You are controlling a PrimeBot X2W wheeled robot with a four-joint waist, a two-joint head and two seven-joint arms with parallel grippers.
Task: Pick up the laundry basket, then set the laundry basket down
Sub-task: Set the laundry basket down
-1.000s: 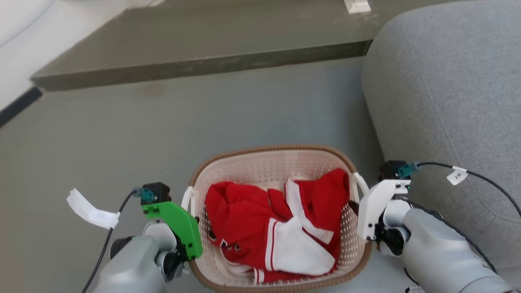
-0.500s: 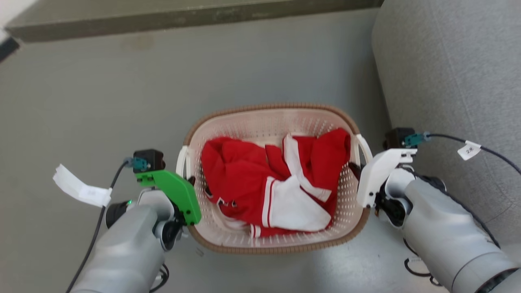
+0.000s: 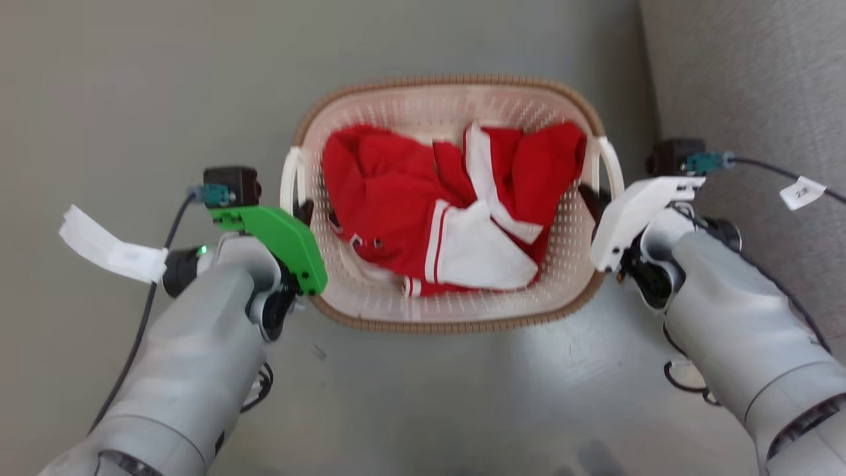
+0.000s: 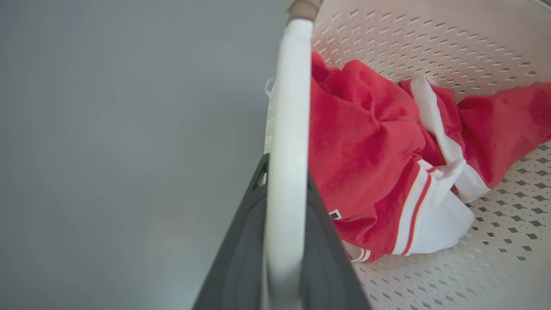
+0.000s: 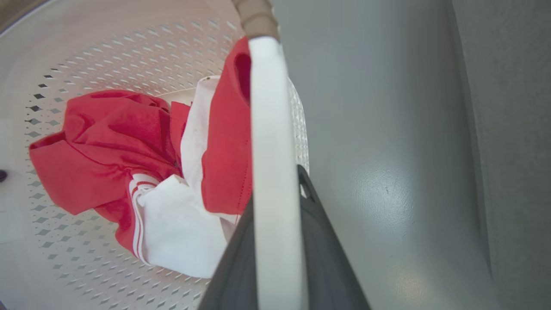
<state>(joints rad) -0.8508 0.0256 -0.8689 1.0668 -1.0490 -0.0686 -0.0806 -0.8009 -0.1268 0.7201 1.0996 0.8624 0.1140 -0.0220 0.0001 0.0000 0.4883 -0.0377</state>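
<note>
Head view: left gripper (image 3: 305, 213) and right gripper (image 3: 587, 197) fingers clamp laundry basket (image 3: 456, 320) handles (image 3: 611, 164); uneven arm motion could tip it.

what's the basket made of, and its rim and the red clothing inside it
The laundry basket looks like moulded plastic, cream and matte: stiff walls punched with even rows of holes. Its rim looks woven, brown, though it may be plastic moulded to imitate wicker. The red and white garment is soft fabric: it creases and folds.
</note>
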